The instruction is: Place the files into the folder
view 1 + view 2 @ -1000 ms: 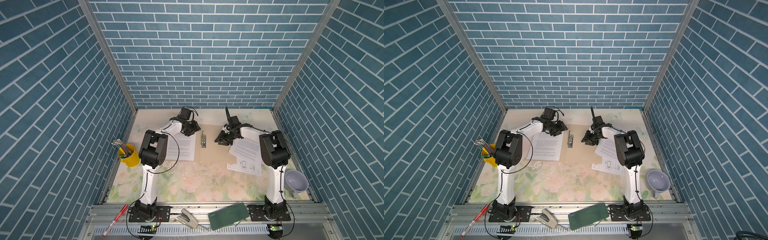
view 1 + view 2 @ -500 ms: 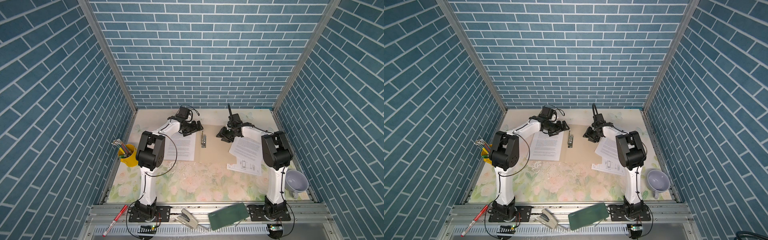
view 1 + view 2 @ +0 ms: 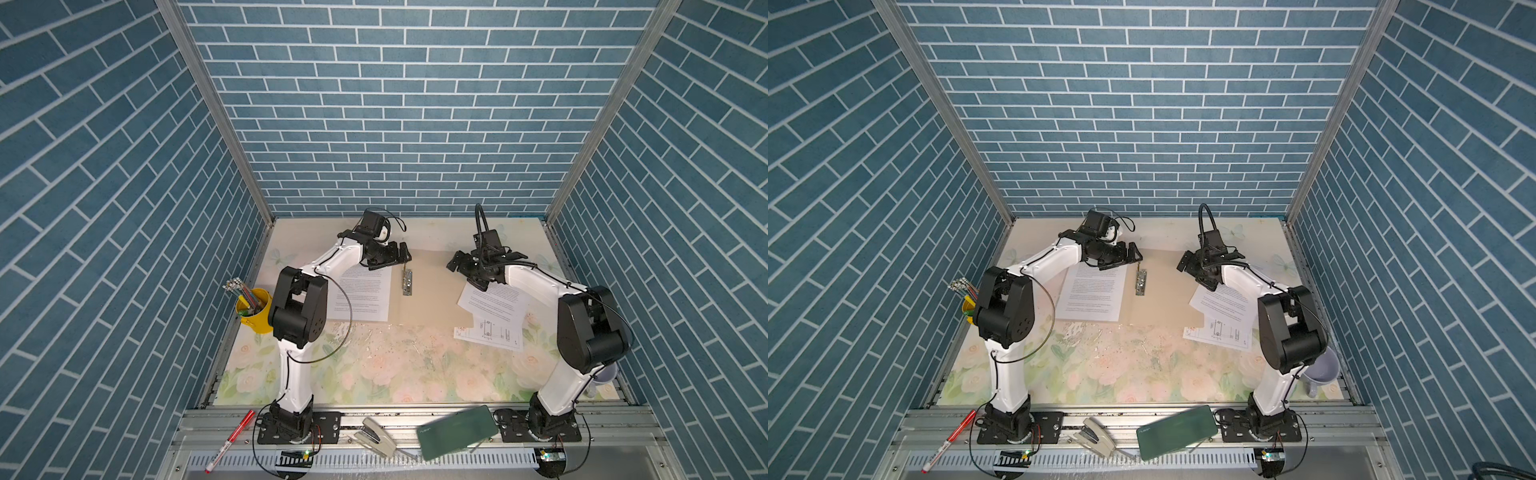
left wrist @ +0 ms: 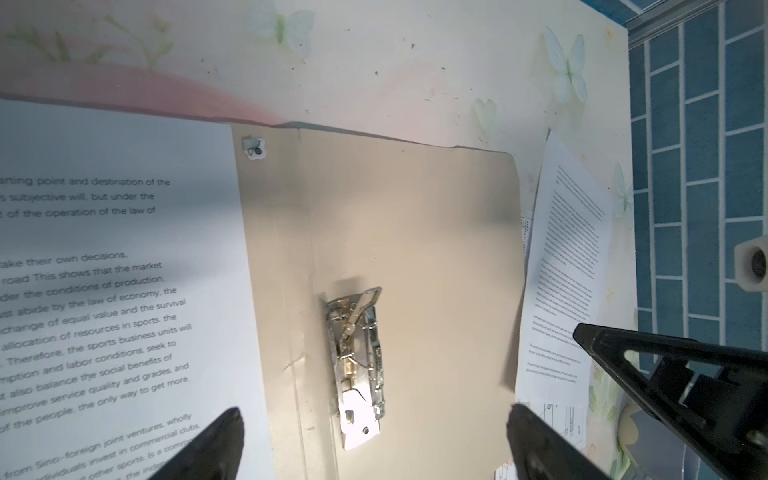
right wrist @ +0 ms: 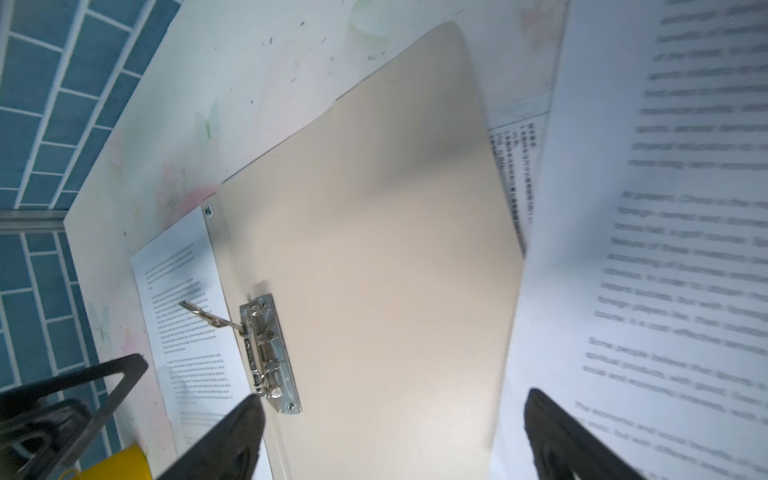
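One folder (image 3: 432,291), three files (image 3: 361,293) (two overlapping); left hand (image 3: 404,255), right hand (image 3: 467,274) agape.

The desk (image 3: 374,365) wears a pale floral cover, scuffed and flecked across its middle. A tan folder (image 3: 428,291) lies open and flat toward the far edge, roughly centred, with a printed sheet (image 3: 361,293) covering its left half. At the folder's right edge 2 more sheets overlap: a text sheet (image 3: 494,301) lies askew, partly on the folder and partly on the desk, and a drawing sheet (image 3: 488,332) sits nearer, tucked under it. A yellow cup (image 3: 254,311) of pencils stands at the left edge. A grey mug (image 3: 1323,368) stands by the near right corner. On the metal rail (image 3: 415,415) along the near edge lie a red marker (image 3: 230,442), a stapler (image 3: 374,436) and a green case (image 3: 457,432).
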{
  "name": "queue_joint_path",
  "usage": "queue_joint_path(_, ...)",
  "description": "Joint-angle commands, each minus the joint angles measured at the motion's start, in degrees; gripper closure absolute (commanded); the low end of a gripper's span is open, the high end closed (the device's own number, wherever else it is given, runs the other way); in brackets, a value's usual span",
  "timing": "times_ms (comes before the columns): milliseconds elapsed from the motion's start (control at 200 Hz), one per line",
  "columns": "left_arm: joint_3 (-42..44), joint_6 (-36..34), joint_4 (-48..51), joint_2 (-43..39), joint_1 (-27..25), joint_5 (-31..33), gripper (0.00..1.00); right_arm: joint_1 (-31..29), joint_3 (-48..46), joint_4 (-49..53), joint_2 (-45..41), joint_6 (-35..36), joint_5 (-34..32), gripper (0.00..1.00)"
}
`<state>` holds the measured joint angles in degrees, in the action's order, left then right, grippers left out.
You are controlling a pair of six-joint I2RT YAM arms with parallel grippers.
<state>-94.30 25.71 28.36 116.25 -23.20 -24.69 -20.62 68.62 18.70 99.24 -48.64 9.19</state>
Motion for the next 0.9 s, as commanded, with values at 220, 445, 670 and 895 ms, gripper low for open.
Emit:
queue_joint_path(220,-3.61,1.38,-0.41,-0.99,-9.19,4.9,0.0,6.82,-11.89,0.68,-14.18,4.16,-3.83,0.02)
queue_joint_path(445,-9.84,3.69,-0.3,4.74,-15.71,6.36,0.0,15.39,-20.8,0.29,-21.04,6.26,1.24,0.02)
queue_joint_path(670,-13.72,7.95,-3.03,10.86,-19.57,4.76,0.03,21.8,-27.0,-0.07,-25.25,9.13,4.96,0.03)
queue_joint_path(895,-16.29,11.9,-7.38,16.34,-22.18,1.63,0.06,27.32,-32.01,-2.39,-25.29,11.0,10.48,0.06)
